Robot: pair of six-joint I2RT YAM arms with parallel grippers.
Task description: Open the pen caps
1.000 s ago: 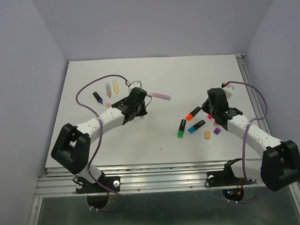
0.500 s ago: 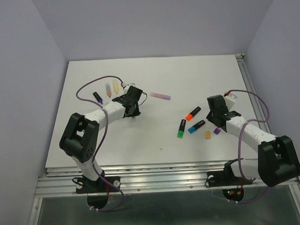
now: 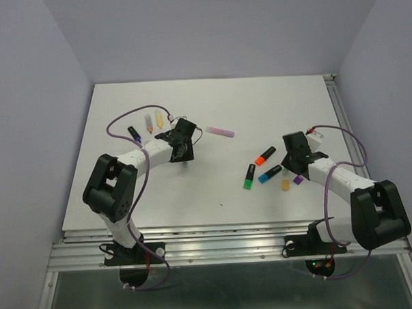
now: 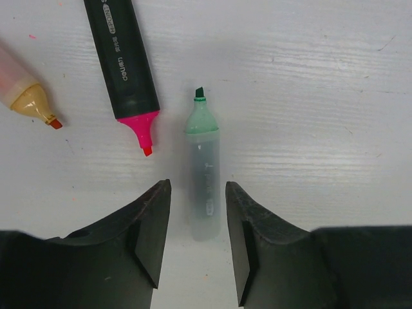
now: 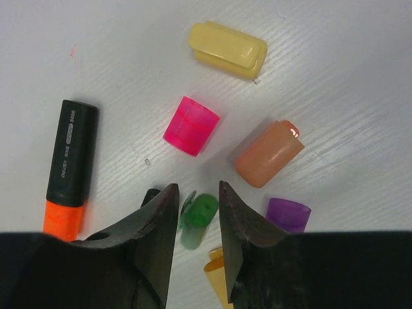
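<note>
Left gripper [image 4: 197, 185]: jaws spread, straddling the tail end of an uncapped mint pen [image 4: 203, 193]. The pen lies flat on the white table [image 4: 322, 96]. Bare table shows on both sides of the barrel, so nothing is held. Its green tip points away from the wrist. Just left is a black pen with pink tip [image 4: 122, 64], uncapped and roughly parallel. Further left, at the frame edge, is a pastel orange pen [image 4: 19, 90] with its tip bare.

Right gripper [image 5: 197, 187]: jaws narrowed around a green cap [image 5: 198, 215] on the table. The fingers [image 5: 158, 219] look to touch it, but I can't tell whether it is clamped or just framed. Purple cap [image 5: 288, 214] sits just beside the right finger. Beyond are a pink cap [image 5: 191, 126] and an orange cap [image 5: 269, 153], apart from each other. Yellow cap [image 5: 227, 49] is farthest. Black pen with orange end [image 5: 69, 164] lies flat to the left.

Top view: green-ended pen [image 3: 249, 176] and blue-ended pen [image 3: 270, 173] lie near the right gripper. Pink pastel pen [image 3: 220, 131] lies alone beyond the left gripper. Dark pen [image 3: 134, 134], grey pen [image 3: 148, 121] and yellow pen [image 3: 159, 119] are at far left.
</note>
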